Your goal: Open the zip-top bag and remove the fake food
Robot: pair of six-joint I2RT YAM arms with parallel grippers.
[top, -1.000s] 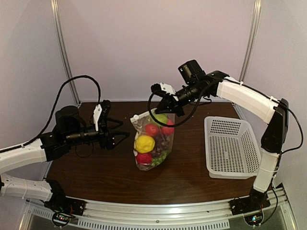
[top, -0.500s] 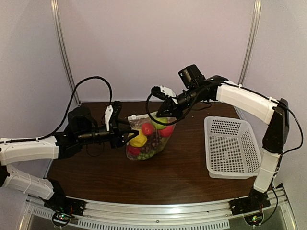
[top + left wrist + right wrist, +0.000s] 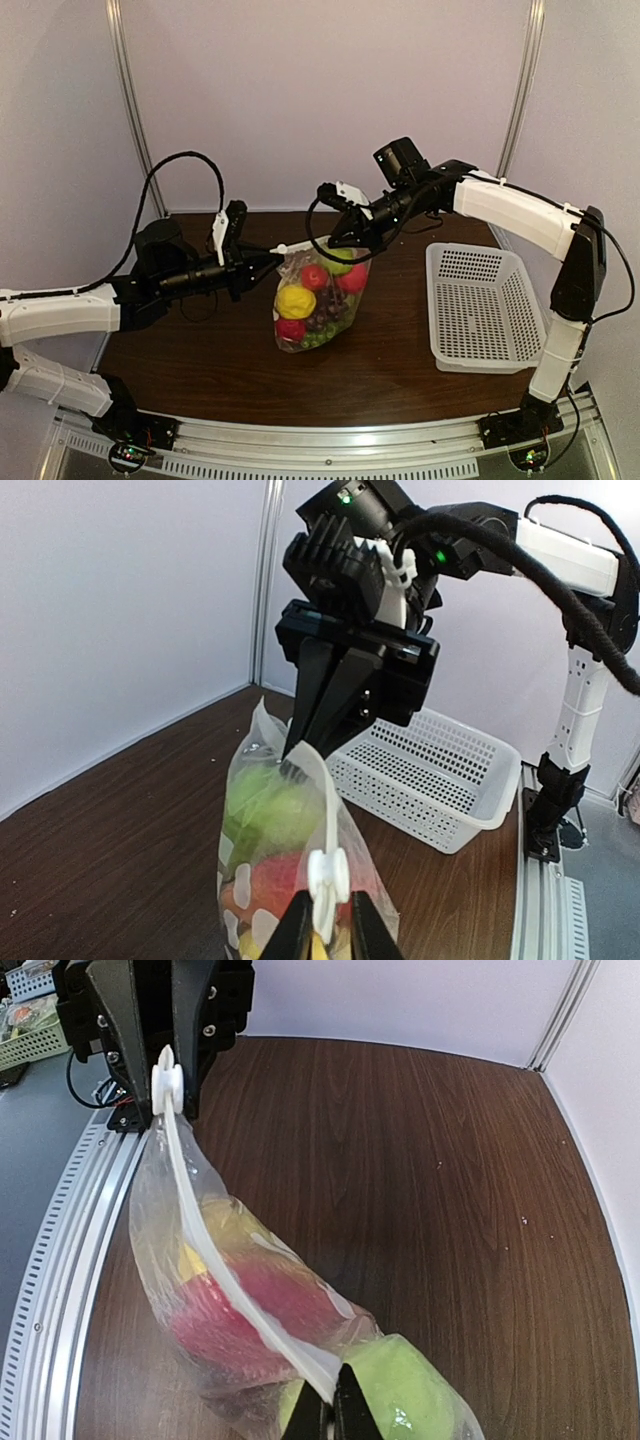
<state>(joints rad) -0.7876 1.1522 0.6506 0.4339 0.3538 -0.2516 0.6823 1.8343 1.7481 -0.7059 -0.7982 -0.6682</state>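
The zip-top bag [image 3: 312, 300] hangs above the table, clear with white dots, its white zip strip stretched between my two grippers. Fake food fills it: a yellow lemon [image 3: 297, 300], red fruits [image 3: 316, 276], a green fruit [image 3: 412, 1392] and grapes [image 3: 322, 322]. My right gripper [image 3: 333, 1402] is shut on one end of the zip strip. My left gripper [image 3: 330, 908] is shut on the white slider [image 3: 328, 868] at the other end. In the top view the left gripper [image 3: 274, 259] meets the bag's left corner and the right gripper [image 3: 336, 240] its top right.
A white perforated basket [image 3: 485, 305] stands on the brown table to the right of the bag, below the right arm. Grey walls close the back and sides. A metal rail [image 3: 330, 440] runs along the near edge.
My left arm has moved right to the bag, and its jaws have gone from wide open to shut on the slider. The bag swung and tilted, then settled back; the right gripper kept its hold.
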